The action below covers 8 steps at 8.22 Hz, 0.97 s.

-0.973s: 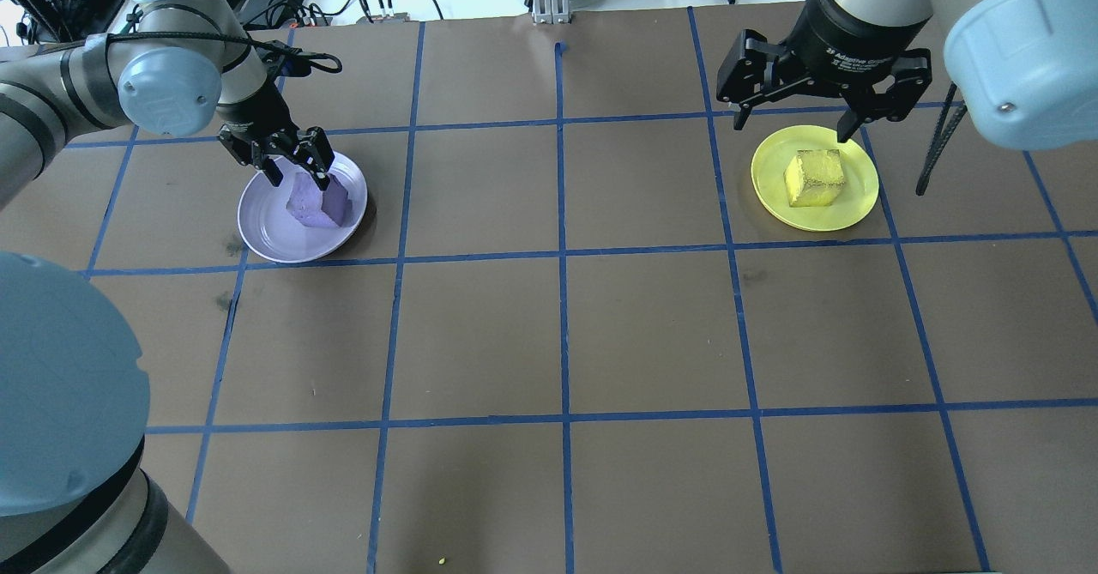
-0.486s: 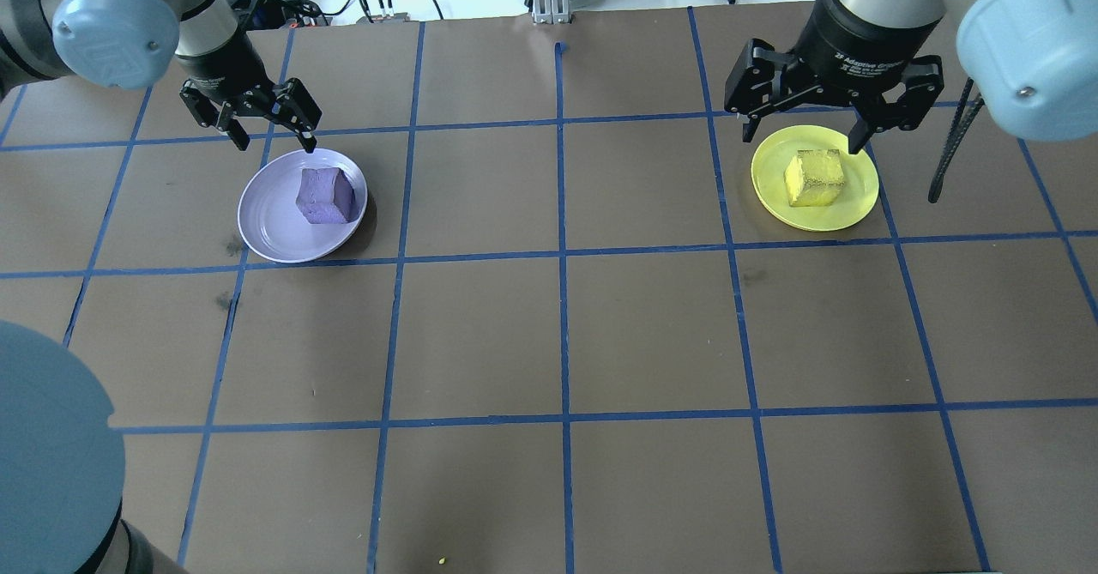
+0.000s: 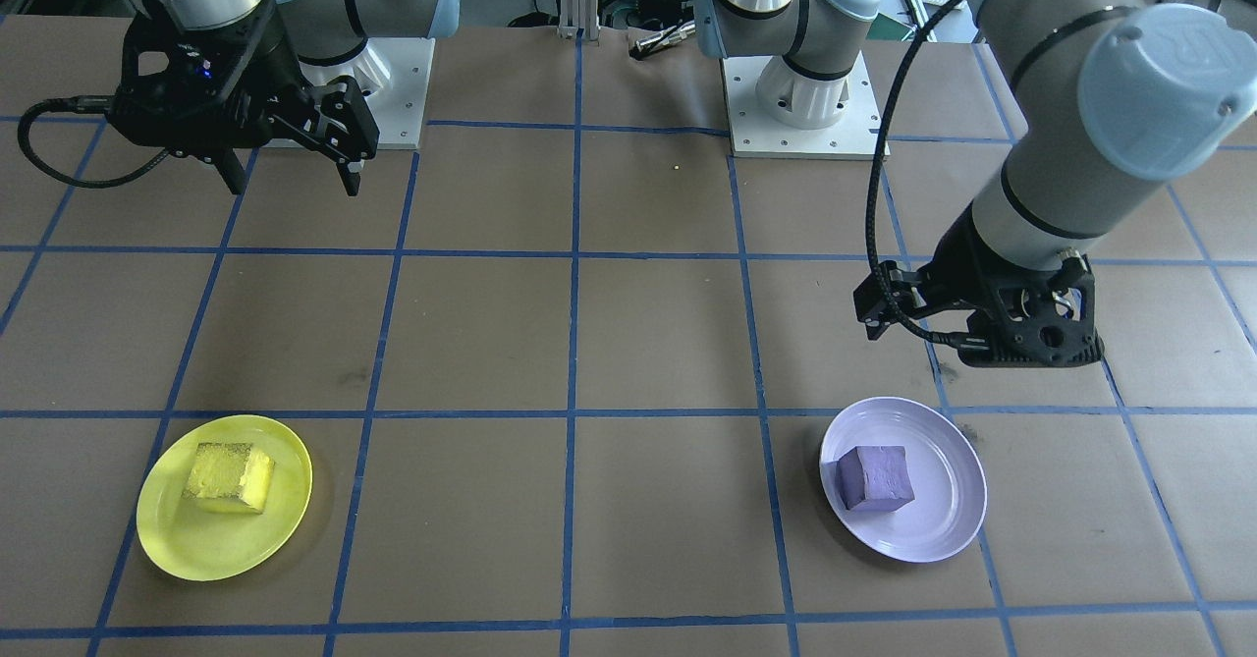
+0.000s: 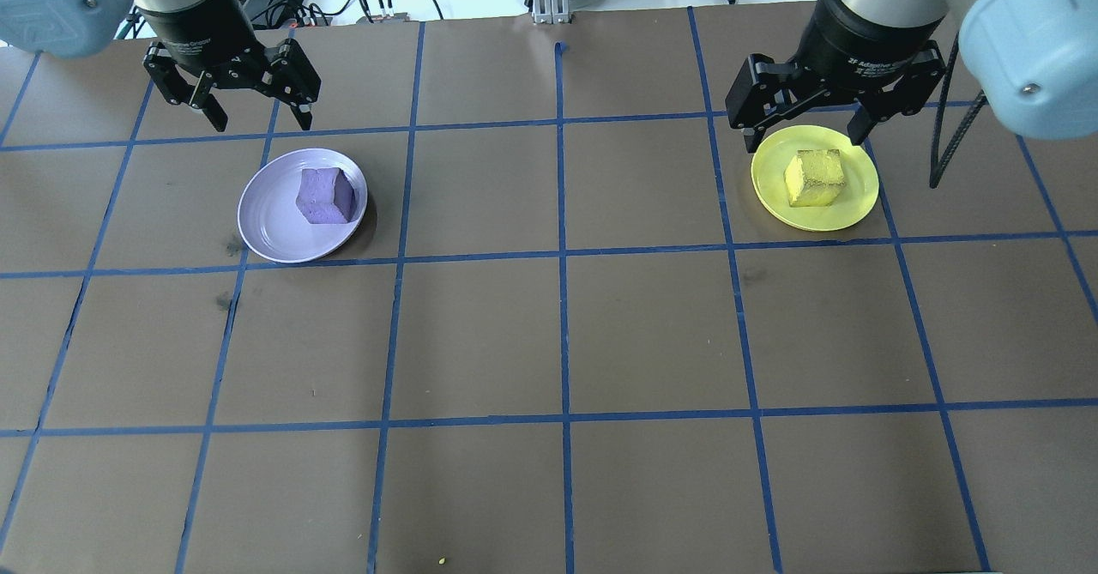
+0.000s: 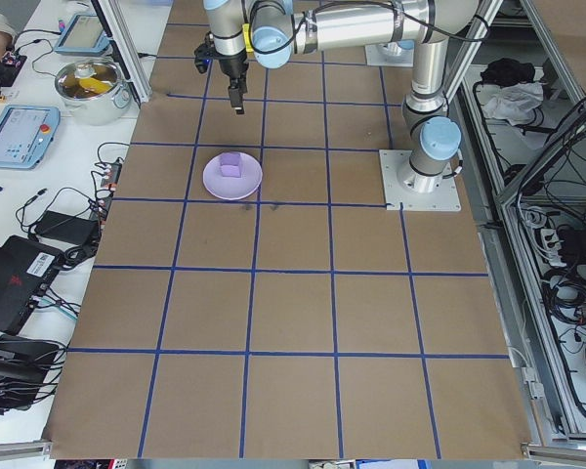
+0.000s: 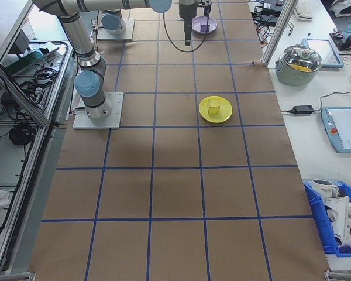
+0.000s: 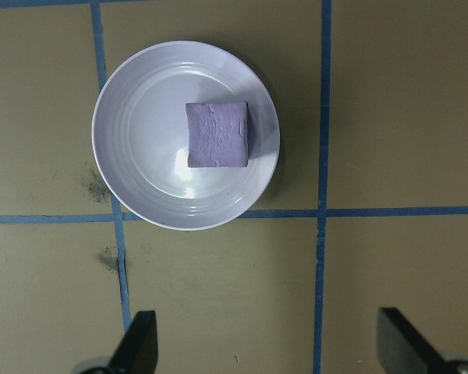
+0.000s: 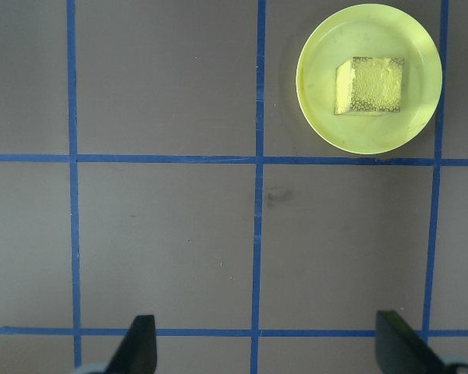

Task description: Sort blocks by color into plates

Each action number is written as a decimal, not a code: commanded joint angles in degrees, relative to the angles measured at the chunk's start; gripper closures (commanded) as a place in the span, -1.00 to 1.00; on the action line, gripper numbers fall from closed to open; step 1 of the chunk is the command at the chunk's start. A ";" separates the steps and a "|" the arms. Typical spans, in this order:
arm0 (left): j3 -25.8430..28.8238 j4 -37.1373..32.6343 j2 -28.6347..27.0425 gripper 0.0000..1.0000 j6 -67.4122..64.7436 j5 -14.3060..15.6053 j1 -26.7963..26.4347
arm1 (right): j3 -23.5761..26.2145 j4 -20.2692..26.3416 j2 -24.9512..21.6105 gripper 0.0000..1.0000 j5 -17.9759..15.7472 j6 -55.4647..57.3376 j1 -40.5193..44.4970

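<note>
You see a brown table crossed by blue tape lines. A white bench alongside carries a lidded pot and tablets.

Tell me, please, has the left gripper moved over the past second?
Yes. The left gripper has lifted off the purple block and now hangs open beyond the lavender plate's far rim.

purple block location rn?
In the overhead view the purple block sits in the lavender plate on the table's left side, toward the plate's right rim, below the open left gripper.
</note>
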 commanded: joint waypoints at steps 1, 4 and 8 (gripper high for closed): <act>-0.49 -0.37 3.79 -1.00 -5.26 1.22 -5.08 | 0.03 -0.11 0.02 -1.00 0.20 -1.93 0.03; 0.03 -0.20 6.08 -1.00 -5.01 1.13 -4.91 | -0.14 -0.20 -0.24 -1.00 0.46 -1.85 -0.06; -0.05 -0.37 6.35 -1.00 -4.65 1.13 -4.91 | 0.30 -0.11 -0.15 -1.00 0.28 -1.85 -0.06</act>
